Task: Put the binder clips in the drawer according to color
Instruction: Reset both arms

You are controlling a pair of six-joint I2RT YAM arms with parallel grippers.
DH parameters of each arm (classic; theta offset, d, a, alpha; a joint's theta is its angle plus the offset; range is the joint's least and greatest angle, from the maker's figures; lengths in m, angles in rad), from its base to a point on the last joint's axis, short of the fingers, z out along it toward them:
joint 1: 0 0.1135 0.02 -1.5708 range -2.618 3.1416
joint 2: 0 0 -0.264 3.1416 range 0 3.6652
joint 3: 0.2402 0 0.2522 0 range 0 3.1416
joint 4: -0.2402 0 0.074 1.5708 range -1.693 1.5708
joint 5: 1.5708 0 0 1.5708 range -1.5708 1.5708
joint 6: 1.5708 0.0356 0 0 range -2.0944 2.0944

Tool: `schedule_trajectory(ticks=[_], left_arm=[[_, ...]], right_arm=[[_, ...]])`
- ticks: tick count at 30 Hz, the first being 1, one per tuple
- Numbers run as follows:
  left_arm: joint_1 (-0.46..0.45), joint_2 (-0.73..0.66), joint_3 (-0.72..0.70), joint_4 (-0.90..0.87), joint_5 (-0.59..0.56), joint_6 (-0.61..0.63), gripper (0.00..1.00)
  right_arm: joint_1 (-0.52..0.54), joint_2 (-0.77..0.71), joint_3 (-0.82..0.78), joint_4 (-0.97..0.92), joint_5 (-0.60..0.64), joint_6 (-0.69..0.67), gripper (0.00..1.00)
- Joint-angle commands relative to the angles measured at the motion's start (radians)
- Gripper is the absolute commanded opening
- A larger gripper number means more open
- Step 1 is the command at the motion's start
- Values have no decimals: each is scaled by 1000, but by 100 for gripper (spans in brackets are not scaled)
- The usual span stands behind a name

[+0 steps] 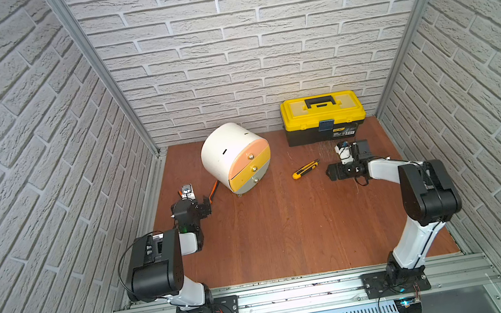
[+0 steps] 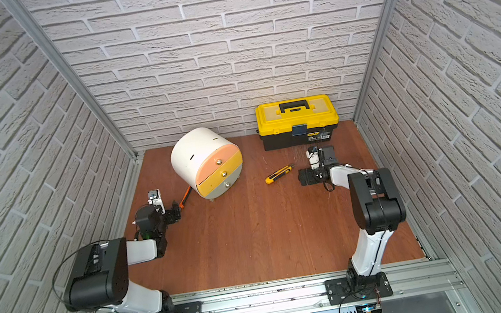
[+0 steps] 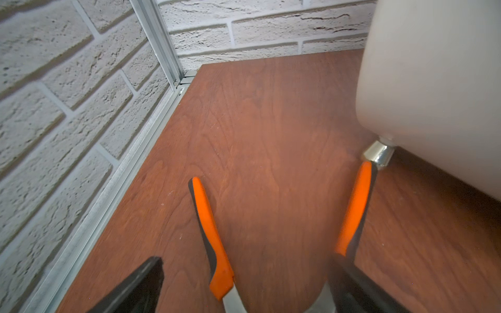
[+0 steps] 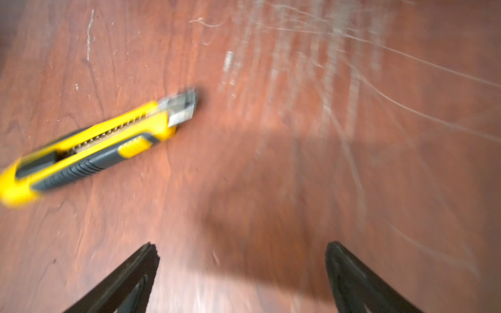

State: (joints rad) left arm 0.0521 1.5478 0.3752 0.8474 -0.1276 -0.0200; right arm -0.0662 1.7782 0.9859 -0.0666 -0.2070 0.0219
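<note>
Left hand [image 3: 244, 284] astride orange-handled pliers [image 3: 211, 233]

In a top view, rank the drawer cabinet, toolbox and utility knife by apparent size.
1. Drawer cabinet and toolbox: look about alike, and the toolbox sits farther back, so no ranking.
2. Utility knife: clearly smallest.

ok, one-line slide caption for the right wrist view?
Open right pincer above scratched wooden table, with a yellow-black utility knife lying ahead, off to one side.

Both end effectors [image 3: 244, 271] [image 4: 241, 271] wide open
</note>
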Motion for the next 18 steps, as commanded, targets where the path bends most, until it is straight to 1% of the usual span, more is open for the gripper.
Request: schedule_trajectory(ticks=[1, 6, 9, 11, 12, 15, 17, 18], left_arm=[[9, 4, 19, 21, 13, -6, 99], [8, 5, 19, 23, 12, -6, 99], [8, 5, 18, 24, 11, -6, 98], [8, 5, 18, 24, 11, -6, 98], [9, 4, 17, 26, 10, -6, 98], [8, 4, 16, 25, 10, -5, 99], [9, 5, 16, 25, 10, -5, 98], [8, 4, 15, 27, 11, -5, 99]], right_arm=[[12, -53, -43, 67, -10, 28, 100], [10, -249, -250, 277, 72, 34, 100], [12, -389, -392, 418, 185, 40, 100], [12, -475, -501, 544, 261, 36, 100], [11, -503, -536, 588, 268, 29, 100], [12, -538, -596, 676, 176, -23, 100], [12, -495, -597, 733, 134, -43, 100], [10, -457, -570, 722, 105, -45, 99]])
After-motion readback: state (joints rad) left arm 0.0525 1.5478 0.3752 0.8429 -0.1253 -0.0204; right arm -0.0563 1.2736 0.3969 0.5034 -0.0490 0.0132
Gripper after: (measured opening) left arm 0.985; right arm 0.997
